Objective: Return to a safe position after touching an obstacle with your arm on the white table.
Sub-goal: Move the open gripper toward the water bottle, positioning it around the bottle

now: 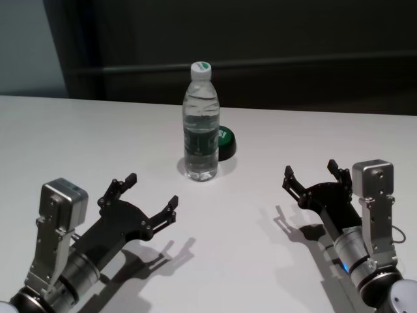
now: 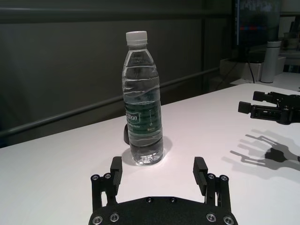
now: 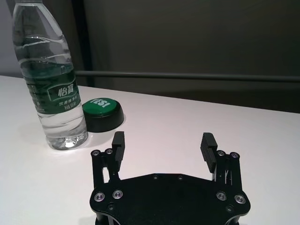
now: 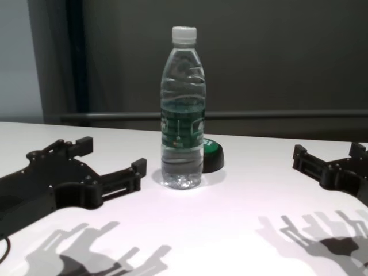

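The obstacle, a tall clear water bottle (image 1: pixel 201 124) with a white cap and dark green label, stands upright near the middle of the white table (image 1: pixel 78 137). It also shows in the left wrist view (image 2: pixel 142 103), the right wrist view (image 3: pixel 50 79) and the chest view (image 4: pixel 182 109). My left gripper (image 1: pixel 151 193) is open and empty, low over the table, near-left of the bottle and apart from it. My right gripper (image 1: pixel 313 175) is open and empty, to the right of the bottle and well apart from it.
A green push button on a black base (image 1: pixel 225 141) sits just behind and to the right of the bottle; it also shows in the right wrist view (image 3: pixel 102 114). A dark wall with a rail runs behind the table's far edge.
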